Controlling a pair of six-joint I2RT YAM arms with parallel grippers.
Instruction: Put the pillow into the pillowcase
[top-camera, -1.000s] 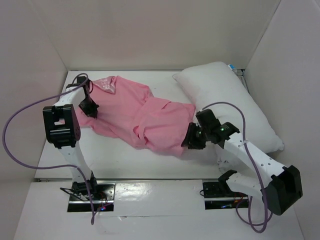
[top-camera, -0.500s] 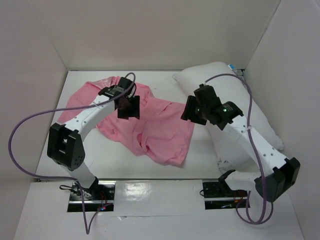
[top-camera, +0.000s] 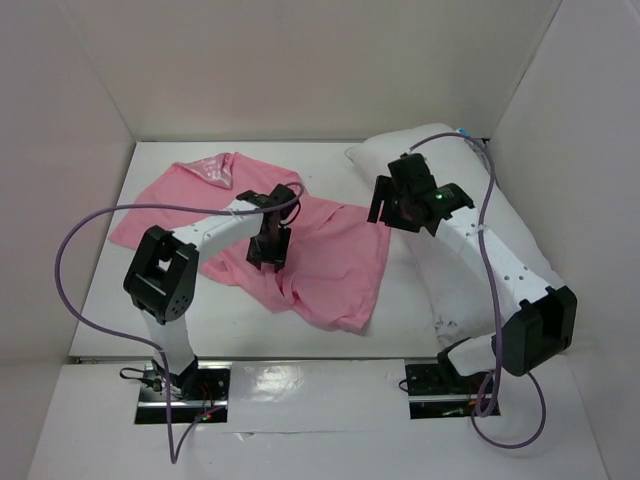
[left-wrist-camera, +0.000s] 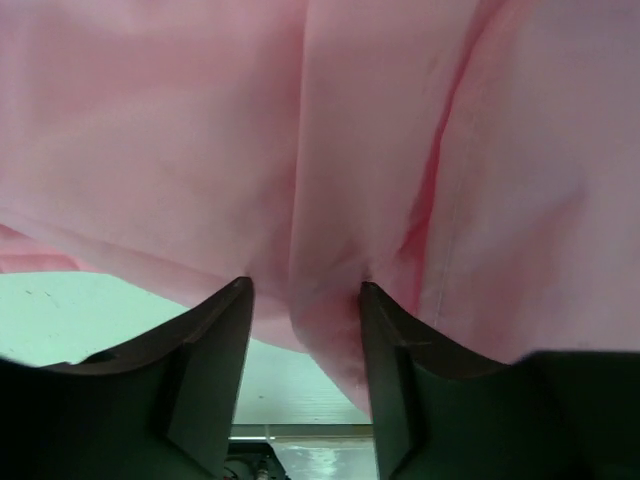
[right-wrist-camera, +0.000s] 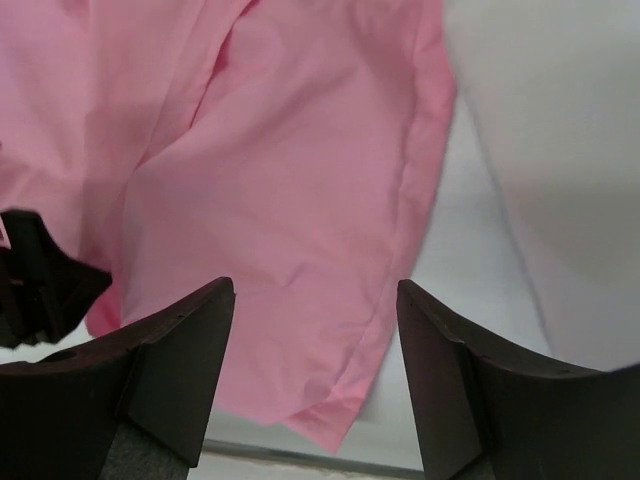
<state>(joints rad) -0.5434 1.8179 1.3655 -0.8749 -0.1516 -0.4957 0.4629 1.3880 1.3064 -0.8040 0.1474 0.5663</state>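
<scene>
The pink pillowcase (top-camera: 330, 260) lies rumpled across the middle of the table. To its right the white pillow (top-camera: 530, 235) lies aslant, partly under my right arm. My left gripper (top-camera: 268, 250) is low over the pillowcase's middle. In the left wrist view its jaws (left-wrist-camera: 305, 290) stand open with a hanging fold of pillowcase (left-wrist-camera: 200, 130) between them, against the right finger (left-wrist-camera: 385, 340). My right gripper (top-camera: 395, 210) hovers open by the pillowcase's right edge. Nothing lies between its fingers (right-wrist-camera: 315, 285), with the pillowcase (right-wrist-camera: 270, 180) below and the pillow (right-wrist-camera: 560, 150) at right.
White walls enclose the table on the left (top-camera: 60, 150), back and right (top-camera: 590, 150). A purple cable (top-camera: 75, 250) loops off each arm. Both arm bases (top-camera: 180, 385) sit at the near edge, behind a white ledge.
My left gripper swung from the pillowcase's far-left end to its middle and opened. My right gripper let go near the front corner, opened and rose toward the pillow. The pillowcase spread out leftward.
</scene>
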